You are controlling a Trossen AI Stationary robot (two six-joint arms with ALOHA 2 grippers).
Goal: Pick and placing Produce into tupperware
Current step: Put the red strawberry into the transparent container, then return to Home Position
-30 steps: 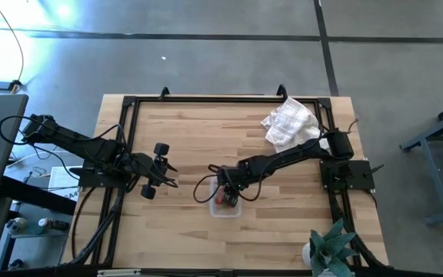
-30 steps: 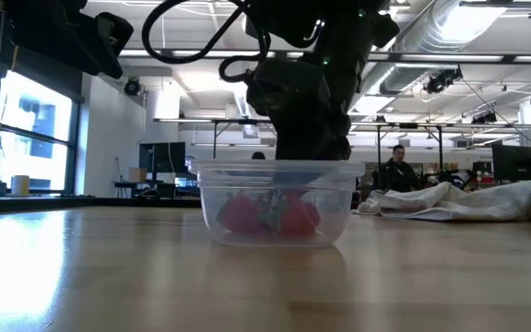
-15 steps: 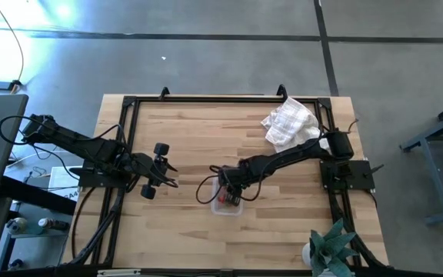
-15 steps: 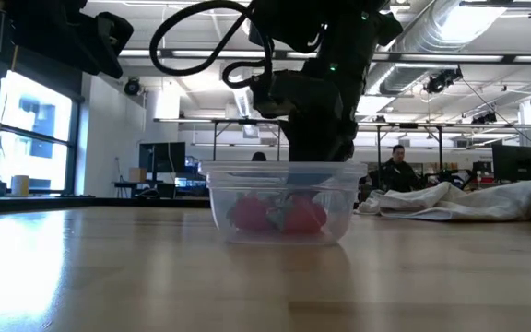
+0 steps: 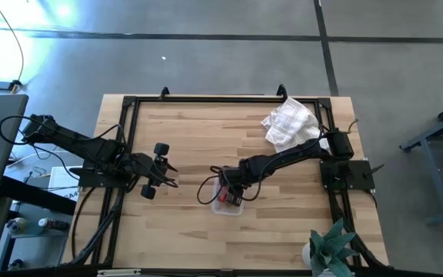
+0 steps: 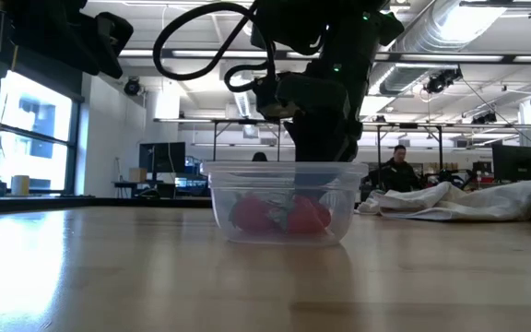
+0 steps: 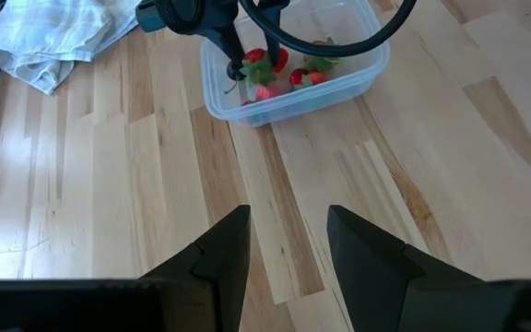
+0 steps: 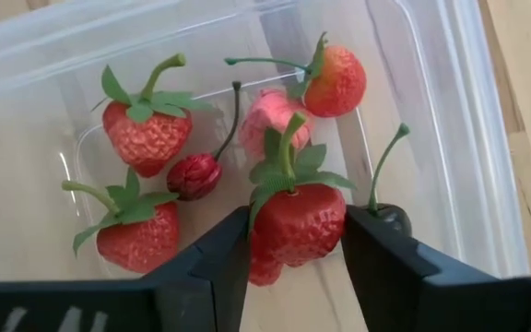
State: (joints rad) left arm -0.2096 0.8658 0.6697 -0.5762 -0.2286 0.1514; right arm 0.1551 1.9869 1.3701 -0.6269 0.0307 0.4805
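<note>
The tupperware is a small clear tub standing on the wood table near its middle; it also shows in the low view. Several red strawberries with green tops and a dark cherry lie on its floor. My right gripper reaches down into the tub from above and is part open around one strawberry. My left gripper hovers open over bare table toward the left side, away from the tub. My right gripper has a strawberry's red body between the two part-open fingers, one on each side. The fingers come from above, pointing down into the tupperware. The green top and stem point away from the fingers. Whether the berry rests on the pieces below, I cannot tell.
A crumpled white checked cloth lies at the table's far right corner. A green plant stands at the near right corner. A black frame rims the table. A person sits in the room behind.
The tupperware has slid a little toward the table's right, and my right gripper inside it has shifted the same way. The left arm has kept still.
</note>
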